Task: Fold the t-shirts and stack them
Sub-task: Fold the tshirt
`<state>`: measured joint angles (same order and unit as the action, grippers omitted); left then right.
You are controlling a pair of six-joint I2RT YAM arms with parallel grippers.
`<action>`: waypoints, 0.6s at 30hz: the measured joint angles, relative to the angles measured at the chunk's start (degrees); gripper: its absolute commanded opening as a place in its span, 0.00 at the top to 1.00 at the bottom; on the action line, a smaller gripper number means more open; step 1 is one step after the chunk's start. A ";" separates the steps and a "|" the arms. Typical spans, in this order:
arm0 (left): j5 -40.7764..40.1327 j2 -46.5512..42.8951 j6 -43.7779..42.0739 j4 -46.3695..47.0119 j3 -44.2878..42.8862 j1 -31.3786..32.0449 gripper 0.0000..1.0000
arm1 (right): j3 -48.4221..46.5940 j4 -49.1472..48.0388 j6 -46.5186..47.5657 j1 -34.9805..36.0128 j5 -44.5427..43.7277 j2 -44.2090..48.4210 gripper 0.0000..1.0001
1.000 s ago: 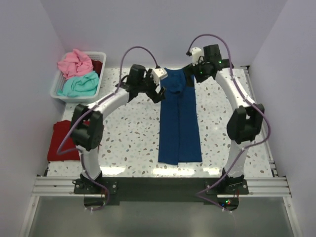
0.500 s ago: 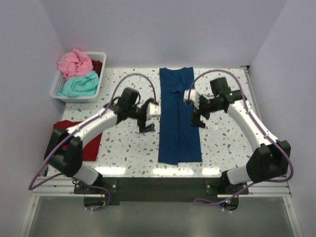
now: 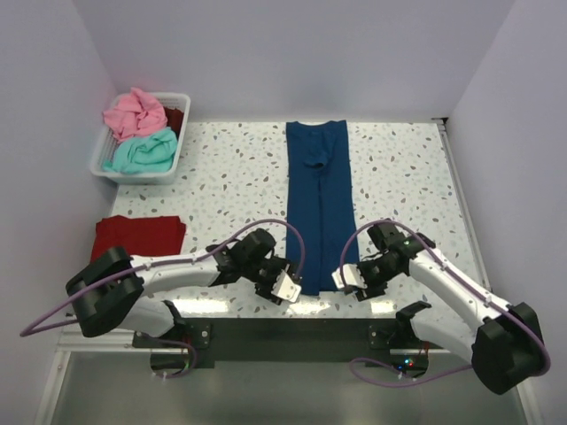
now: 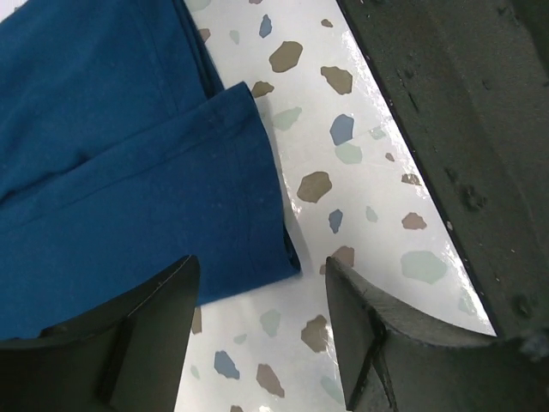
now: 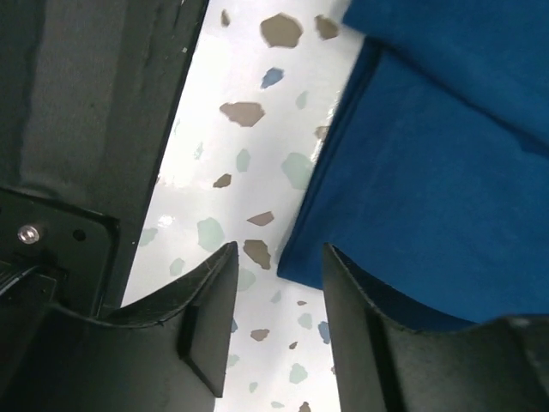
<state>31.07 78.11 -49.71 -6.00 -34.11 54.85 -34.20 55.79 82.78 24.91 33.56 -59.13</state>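
The navy trousers are laid on the table [image 3: 230, 177] as a long, narrow strip folded lengthwise. It runs from the 12 o'clock edge to near the 6 o'clock edge, close to the centre.

The left gripper [image 3: 289, 289] is set low at the strip's 7 o'clock corner, and the right gripper [image 3: 345, 280] at its 5 o'clock corner. In the left wrist view the fingers [image 4: 129, 343] are spread apart. The trousers' corner lies flat on the table between them, and no cloth is pinched. In the right wrist view the fingers [image 5: 202, 330] are also parted, with a narrower gap. The other corner of the trousers lies at that gap and is not clamped. A black rail [image 4: 446, 129] is seen just beyond each corner.

The red tee [image 3: 137, 237] is laid folded flat at 8 o'clock, well apart from the strip. A white basket [image 3: 99, 158] is placed at 10 o'clock. The pink tee [image 3: 133, 111] is bunched at its far end and the teal tee [image 3: 142, 152] at its near end. A bit of dark red cloth [image 3: 174, 118] is seen beside the pink tee, but what it is cannot be told.
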 measured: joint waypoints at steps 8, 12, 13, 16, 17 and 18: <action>-1.75 5.95 -2.75 3.30 0.04 1.05 0.50 | 4.48 -4.61 4.31 1.38 -3.17 -1.81 0.61; -1.20 7.78 -4.50 3.37 -1.25 1.07 0.58 | 4.68 -6.23 4.50 2.21 -4.63 -2.67 0.62; -0.98 8.28 -5.01 3.34 -1.66 1.07 0.58 | 4.68 -6.60 4.52 2.38 -4.96 -2.84 0.63; -0.35 10.01 -6.45 3.17 -3.17 1.07 0.65 | 4.68 -7.78 4.79 3.10 -6.97 -4.70 0.65; -0.22 10.62 -6.88 3.06 -3.67 1.07 0.68 | 4.68 -8.04 4.94 3.34 -7.34 -5.27 0.67; 0.00 11.17 -7.10 2.80 -4.22 1.07 0.76 | 4.63 -8.35 4.92 3.65 -7.58 -5.44 0.68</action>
<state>31.07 89.27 -56.82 -3.20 -38.33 55.92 -29.56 47.44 87.70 28.56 25.98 -64.58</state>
